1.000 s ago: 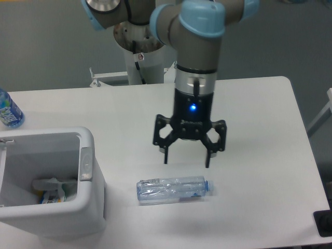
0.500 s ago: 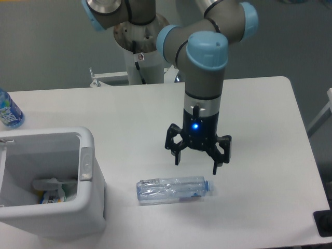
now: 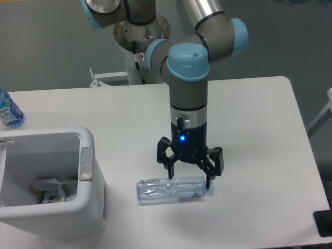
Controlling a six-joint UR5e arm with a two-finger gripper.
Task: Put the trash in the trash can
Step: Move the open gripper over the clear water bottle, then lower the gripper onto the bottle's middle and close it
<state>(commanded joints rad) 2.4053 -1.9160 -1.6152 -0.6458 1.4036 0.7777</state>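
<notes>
A clear plastic bottle with a blue cap (image 3: 174, 189) lies on its side on the white table, cap pointing right. My gripper (image 3: 189, 175) hangs open directly over its right half, fingertips still well above the bottle, nothing held between them. The white trash can (image 3: 85, 179) stands at the front left with its top open. Inside it lies crumpled trash (image 3: 50, 190), partly grey and clear with some yellow; I cannot tell whether the film wrapper is part of it.
A bottle with a bright blue label (image 3: 9, 110) stands at the table's far left edge. The arm's base column (image 3: 140, 57) rises behind the table's back edge. A dark object (image 3: 324, 223) sits off the front right corner.
The gripper has dropped lower over the bottle. It stays open. The bottle has not moved.
</notes>
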